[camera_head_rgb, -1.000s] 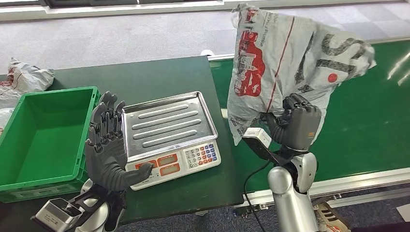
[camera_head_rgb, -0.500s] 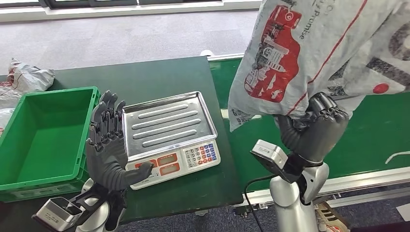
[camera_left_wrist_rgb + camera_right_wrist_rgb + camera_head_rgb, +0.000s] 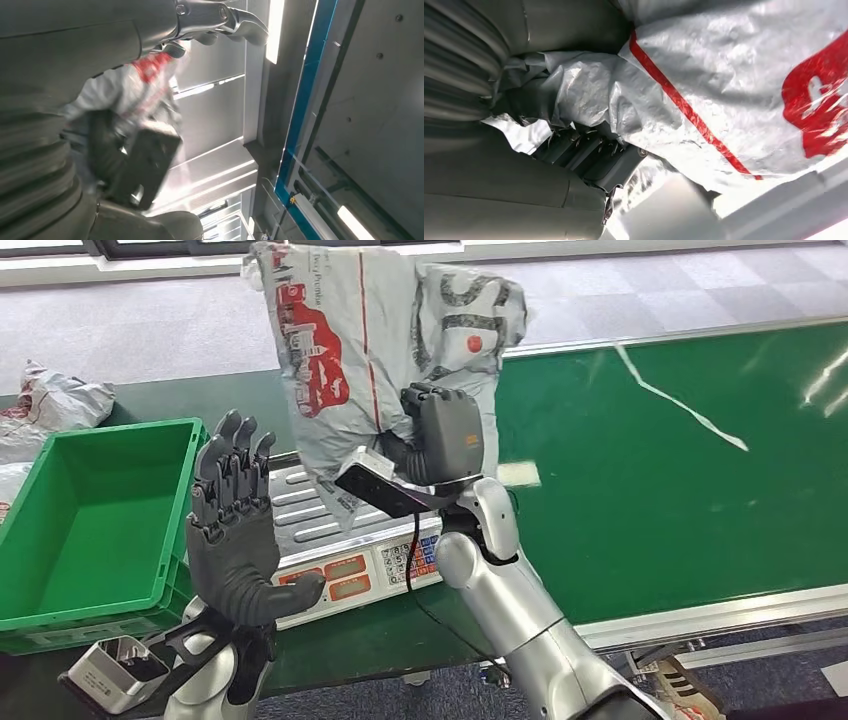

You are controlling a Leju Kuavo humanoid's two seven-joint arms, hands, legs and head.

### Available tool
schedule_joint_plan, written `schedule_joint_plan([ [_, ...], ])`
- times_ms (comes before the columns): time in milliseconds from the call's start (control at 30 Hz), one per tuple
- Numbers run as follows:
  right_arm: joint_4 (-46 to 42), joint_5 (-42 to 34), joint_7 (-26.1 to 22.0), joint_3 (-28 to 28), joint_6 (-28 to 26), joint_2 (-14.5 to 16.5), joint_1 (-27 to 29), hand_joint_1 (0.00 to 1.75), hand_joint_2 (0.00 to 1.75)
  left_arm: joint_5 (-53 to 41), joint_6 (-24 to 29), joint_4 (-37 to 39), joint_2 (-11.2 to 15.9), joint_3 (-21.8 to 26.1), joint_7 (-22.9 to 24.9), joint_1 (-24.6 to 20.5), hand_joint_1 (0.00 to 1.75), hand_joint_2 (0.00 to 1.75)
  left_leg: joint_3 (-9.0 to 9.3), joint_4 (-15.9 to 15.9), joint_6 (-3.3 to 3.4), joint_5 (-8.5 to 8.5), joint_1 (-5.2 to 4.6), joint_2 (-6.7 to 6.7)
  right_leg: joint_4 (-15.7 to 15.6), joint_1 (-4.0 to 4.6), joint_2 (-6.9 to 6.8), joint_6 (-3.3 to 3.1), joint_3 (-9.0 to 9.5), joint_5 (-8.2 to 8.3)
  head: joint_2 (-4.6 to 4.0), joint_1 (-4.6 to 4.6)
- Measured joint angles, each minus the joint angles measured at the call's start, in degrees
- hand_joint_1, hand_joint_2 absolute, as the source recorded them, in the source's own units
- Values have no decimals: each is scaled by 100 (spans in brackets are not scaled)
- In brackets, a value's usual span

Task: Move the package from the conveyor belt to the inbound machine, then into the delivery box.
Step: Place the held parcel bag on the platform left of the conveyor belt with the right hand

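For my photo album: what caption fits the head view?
Right robot hand holds a grey package above the scale; left robot hand open.

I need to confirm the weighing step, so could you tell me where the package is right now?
In the head view, the package is held up by the right hand, above the scale's tray, right of the green bin.

Grey carpet-tile floor [image 3: 140, 325] beyond a dark green bench [image 3: 190, 395]. Pale window sill [image 3: 600, 248] along the far edge. Long ceiling light strips [image 3: 275, 30] glow overhead.
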Motion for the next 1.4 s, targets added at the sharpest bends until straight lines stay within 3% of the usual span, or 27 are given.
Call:
schedule_joint_plan([
  [167, 916, -661, 215, 1009, 4, 75, -389, 175, 175, 18, 12, 6, 0, 0, 0, -28, 0, 175, -4, 0, -1, 1, 0, 0, 1, 0, 0, -1, -7, 0, 0, 1],
  [333, 1340, -838, 227, 1455, 74, 90, -537, 175, 175, 16, 13, 13, 0, 0, 0, -28, 0, 175, -8, 0, -1, 1, -1, -1, 1, -1, 0, -1, -9, 1, 0, 2],
  [533, 1851, -1595, 53, 1873, 1141, 92, -668, 175, 175, -26, -69, 63, 0, 0, 0, -33, 0, 175, -7, 0, -1, 1, -2, -3, 1, -1, 1, -1, -12, 2, 0, 1],
  [567, 1932, -1718, -19, 1950, 1354, 93, -682, 149, 175, -27, -94, 76, 0, 0, 0, -37, 0, 175, -7, 0, -2, 1, -1, -3, 1, 0, 1, -2, -12, 2, 0, 0],
  [600, 2007, -1817, -81, 2028, 1529, 93, -693, 106, 175, -31, -108, 90, 0, 0, 0, -42, 0, 175, -7, 0, -2, 1, -1, -3, 1, 0, 1, -2, -13, 2, 0, 0],
  [667, 2132, -1944, -129, 2178, 1720, 93, -707, 18, 87, -52, -111, 116, 0, 0, 0, -51, 0, 175, -8, 0, -2, 1, -1, -3, 1, 0, 1, -2, -13, 2, 0, 0],
  [700, 2180, -1996, -113, 2253, 1751, 92, -712, 0, 44, -69, -110, 128, 0, 0, 0, -54, 0, 175, -8, 0, -2, 1, -1, -3, 1, 0, 1, -2, -13, 2, 0, 1],
  [733, 2220, -2054, -80, 2333, 1750, 92, -715, 0, 0, -91, -108, 138, 0, 0, 0, -55, 0, 175, -8, 0, -2, 1, -1, -3, 1, 0, 2, -2, -14, 2, 0, 1],
  [1067, 2432, -2541, -6, 2796, 1197, 91, -770, 0, 0, -180, -54, 156, 0, 0, 0, -36, 0, 175, -9, 0, -2, 1, -2, -2, 1, -1, 2, -2, -14, 2, 0, 1],
  [1233, 2598, -2348, 219, 2843, 746, 91, -937, 0, 0, -228, -35, 155, 0, 5, 0, -5, 0, 175, -9, 0, -2, 1, -1, -2, 1, 0, 2, -3, -14, 3, 0, 1],
  [1400, 2702, -2285, 314, 2891, 665, 91, -988, 0, 0, -238, 5, 155, 0, 9, 0, 7, 0, 175, -9, 0, -2, 1, -1, -2, 1, 0, 2, -5, -15, 5, 0, 0],
])
